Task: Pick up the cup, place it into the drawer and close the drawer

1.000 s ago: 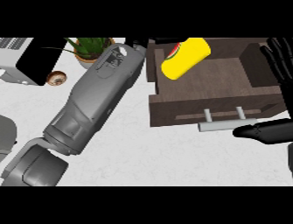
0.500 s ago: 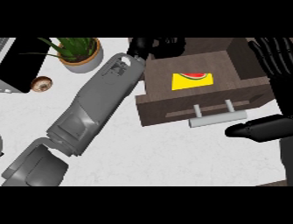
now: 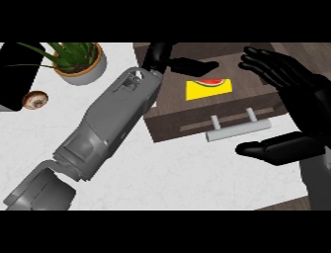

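Head view: cup (image 3: 209, 88) lay in open drawer (image 3: 169, 129).
Left hand (image 3: 169, 58): above drawer; fingers' state could not be told.
Right hand (image 3: 299, 99): released, fingers spread.
Step judged: placing done; next, push handle (image 3: 237, 130) shut.

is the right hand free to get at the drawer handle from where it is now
Probably yes: the right hand is open and holds nothing, just right of the drawer handle, with nothing between them. The left hand is at the drawer's far side.

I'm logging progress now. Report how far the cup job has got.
Done: the yellow cup lies inside the open drawer. In hand: the left hand hovers at the drawer's far edge with nothing visibly held, and the right hand is open beside the drawer. Left: close the drawer, whose handle stands out toward the robot.
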### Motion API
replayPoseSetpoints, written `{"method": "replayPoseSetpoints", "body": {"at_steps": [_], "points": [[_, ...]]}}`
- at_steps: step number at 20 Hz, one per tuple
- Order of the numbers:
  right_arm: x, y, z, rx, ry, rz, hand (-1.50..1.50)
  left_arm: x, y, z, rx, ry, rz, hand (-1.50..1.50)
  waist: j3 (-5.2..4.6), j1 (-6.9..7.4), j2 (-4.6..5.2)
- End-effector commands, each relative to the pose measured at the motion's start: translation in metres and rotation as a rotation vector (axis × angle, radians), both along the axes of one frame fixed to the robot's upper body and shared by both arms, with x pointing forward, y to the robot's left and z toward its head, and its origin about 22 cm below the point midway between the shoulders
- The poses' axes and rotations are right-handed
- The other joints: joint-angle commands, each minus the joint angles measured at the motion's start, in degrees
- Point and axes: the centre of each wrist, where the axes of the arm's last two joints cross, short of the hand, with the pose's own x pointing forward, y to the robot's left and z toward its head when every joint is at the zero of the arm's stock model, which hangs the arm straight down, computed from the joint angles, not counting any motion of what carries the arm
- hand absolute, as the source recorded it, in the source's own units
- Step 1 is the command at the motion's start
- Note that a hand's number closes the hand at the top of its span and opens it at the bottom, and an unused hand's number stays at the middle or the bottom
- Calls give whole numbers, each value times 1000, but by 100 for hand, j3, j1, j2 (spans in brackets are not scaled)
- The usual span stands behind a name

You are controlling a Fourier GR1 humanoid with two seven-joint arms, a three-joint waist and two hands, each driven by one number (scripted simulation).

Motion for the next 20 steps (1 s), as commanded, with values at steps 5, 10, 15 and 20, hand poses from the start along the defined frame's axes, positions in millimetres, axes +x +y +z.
{"method": "replayPoseSetpoints", "body": {"at_steps": [5, 10, 15, 20], "points": [[-4, 18, -3, -135, 74, 342, 150, -4, 0, 3, -250, -100, 0, -150, -11, 119, -103], [-11, 0, -7, -505, 152, 357, 150, -2, -1, 5, -281, -115, 63, -150, -9, 361, -170], [-24, 9, -14, -728, 67, 197, -150, 0, 4, 0, -292, -114, 98, -150, -1, 717, -202], [-18, 9, -71, -812, 149, 79, -150, 0, 5, 0, -354, -107, 75, -150, -1, 1013, -230]]}}
